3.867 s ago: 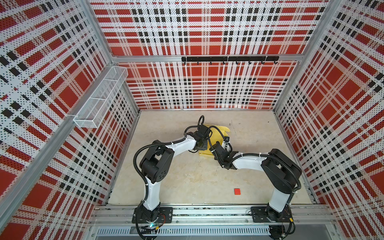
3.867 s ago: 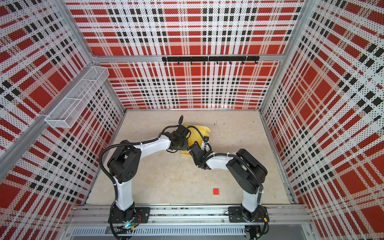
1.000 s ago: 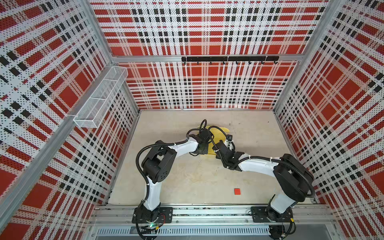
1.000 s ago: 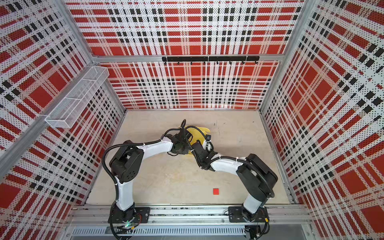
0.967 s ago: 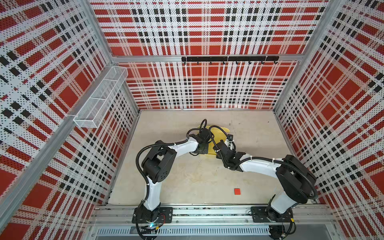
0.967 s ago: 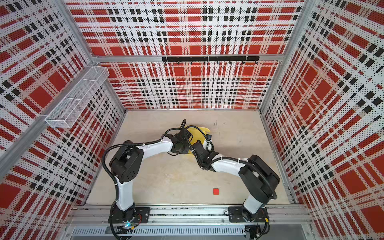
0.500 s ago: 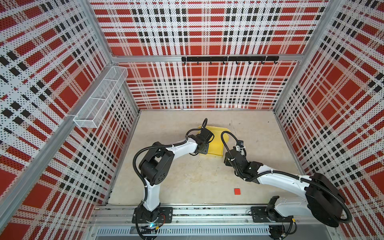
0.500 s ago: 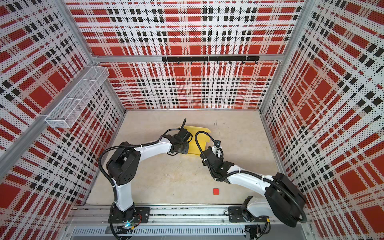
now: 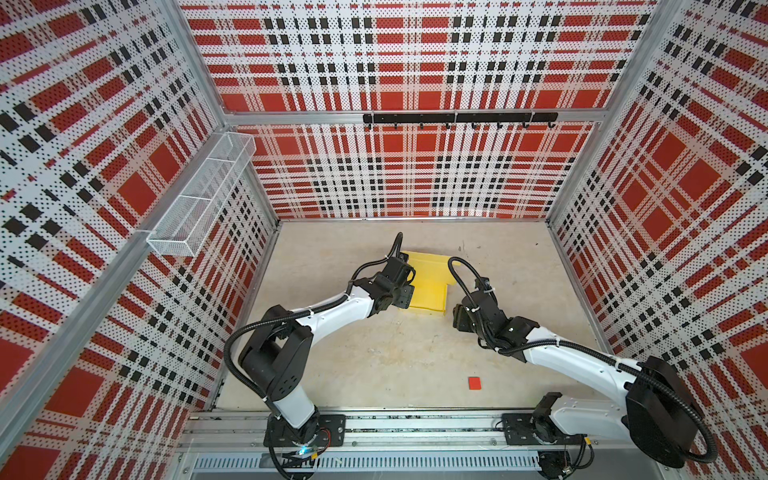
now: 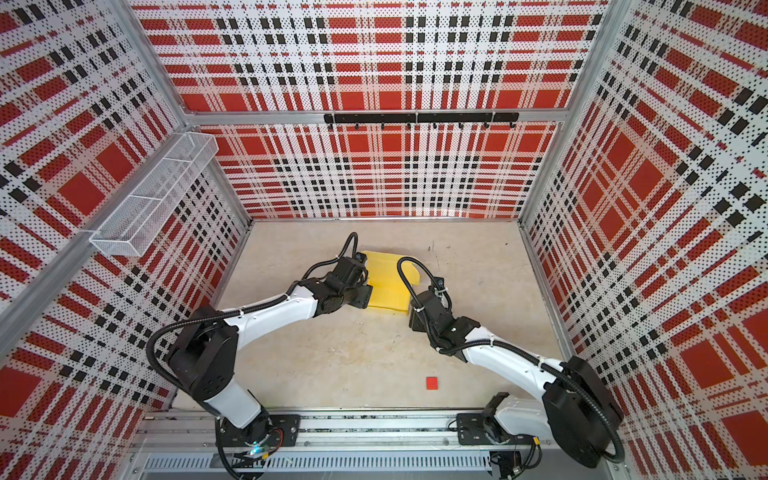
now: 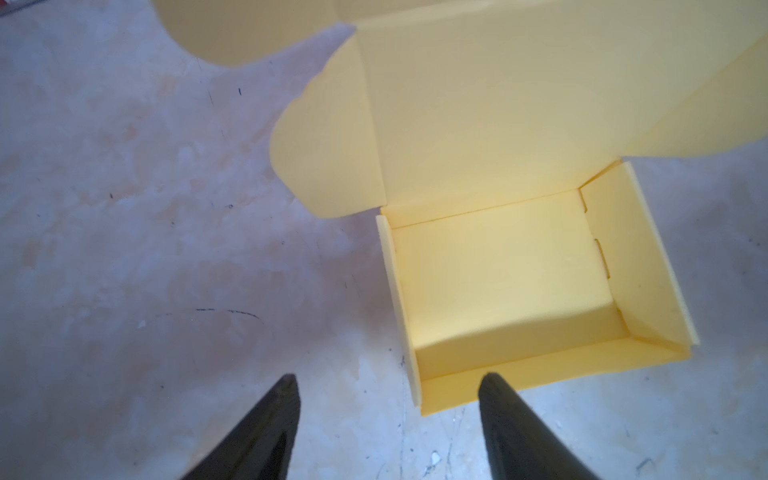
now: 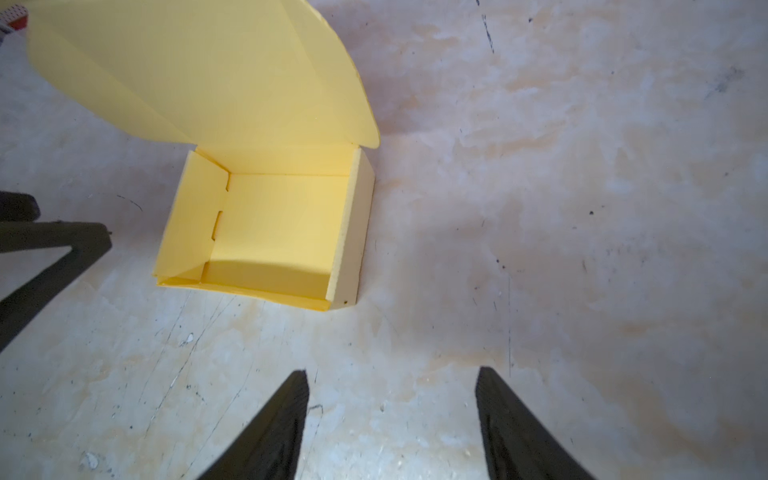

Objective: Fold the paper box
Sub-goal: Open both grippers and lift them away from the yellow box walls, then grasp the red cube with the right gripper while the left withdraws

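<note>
Left wrist view: my left end effector [image 11: 388,376] has its fingers spread, gripping nothing, just beside the near-left corner of the paper box [image 11: 498,270]. My right end effector [image 12: 391,370] is likewise spread and empty, near and right of the paper box, apart from it. It sits mid-counter [image 9: 374,353], tray formed, lid open toward the far side.

Nothing legible on my screens

I can find no letters, numbers, brand marks or signs to read. The paper box [image 11: 498,270] is plain yellow card on every face I see in both wrist views. The walls [image 9: 415,166] carry only a red, black and white plaid pattern. The red square [image 9: 474,382] looks blank at this size, and the floor [image 12: 582,208] shows only scuffs and scratches.
</note>
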Tool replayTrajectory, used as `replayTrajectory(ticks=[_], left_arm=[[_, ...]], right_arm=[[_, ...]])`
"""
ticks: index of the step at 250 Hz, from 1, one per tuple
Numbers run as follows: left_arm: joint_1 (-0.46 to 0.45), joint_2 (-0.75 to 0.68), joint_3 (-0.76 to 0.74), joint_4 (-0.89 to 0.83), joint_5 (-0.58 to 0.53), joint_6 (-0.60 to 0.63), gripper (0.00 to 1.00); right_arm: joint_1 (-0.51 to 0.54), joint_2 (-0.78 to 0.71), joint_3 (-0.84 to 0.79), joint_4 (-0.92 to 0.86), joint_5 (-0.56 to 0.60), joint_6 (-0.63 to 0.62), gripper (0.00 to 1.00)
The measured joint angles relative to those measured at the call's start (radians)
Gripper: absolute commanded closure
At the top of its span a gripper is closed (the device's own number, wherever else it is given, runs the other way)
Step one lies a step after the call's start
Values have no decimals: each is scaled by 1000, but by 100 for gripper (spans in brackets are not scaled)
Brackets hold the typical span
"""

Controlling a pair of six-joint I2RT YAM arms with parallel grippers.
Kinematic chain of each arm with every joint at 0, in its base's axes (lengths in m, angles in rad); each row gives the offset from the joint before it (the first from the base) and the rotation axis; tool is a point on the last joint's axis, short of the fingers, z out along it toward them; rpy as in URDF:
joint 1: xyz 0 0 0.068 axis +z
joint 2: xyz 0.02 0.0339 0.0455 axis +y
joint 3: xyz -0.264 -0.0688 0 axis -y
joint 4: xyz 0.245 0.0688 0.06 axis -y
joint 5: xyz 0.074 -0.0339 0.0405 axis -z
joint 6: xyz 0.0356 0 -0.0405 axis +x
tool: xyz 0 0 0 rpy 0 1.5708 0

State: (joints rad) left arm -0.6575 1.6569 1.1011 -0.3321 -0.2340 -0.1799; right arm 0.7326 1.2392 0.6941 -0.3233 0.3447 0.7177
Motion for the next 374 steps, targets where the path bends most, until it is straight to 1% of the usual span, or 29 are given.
replayTrajectory(ticks=[31,44,75,81,99,128,161,196,230,274,331,374], left_arm=[[27,-22,-26,27,24,53,18],[44,-29,-30,30,45,70,16],[98,-50,-34,35,102,88,12],[108,-56,-35,37,116,90,11],[144,-72,-43,45,164,96,7],[203,-92,-55,51,245,103,0],[270,-99,-66,61,324,103,1],[324,-110,-79,63,366,103,0],[365,-121,-89,71,388,96,1],[401,-128,-90,75,403,90,0],[426,-145,-112,83,415,77,0],[444,-158,-122,89,415,64,0]], right_arm=[[1,-3,10,-87,-42,34,22],[6,-3,11,-121,-56,49,13],[24,1,14,-204,-84,78,6],[31,3,14,-216,-89,83,1],[53,7,14,-251,-108,97,0],[85,13,14,-301,-141,127,2],[137,13,13,-354,-170,168,5],[192,11,10,-407,-192,224,8],[242,-14,-9,-455,-202,292,12],[295,-82,-51,-509,-209,383,18],[306,-114,-106,-521,-220,454,25],[310,-95,-126,-504,-231,465,28]])
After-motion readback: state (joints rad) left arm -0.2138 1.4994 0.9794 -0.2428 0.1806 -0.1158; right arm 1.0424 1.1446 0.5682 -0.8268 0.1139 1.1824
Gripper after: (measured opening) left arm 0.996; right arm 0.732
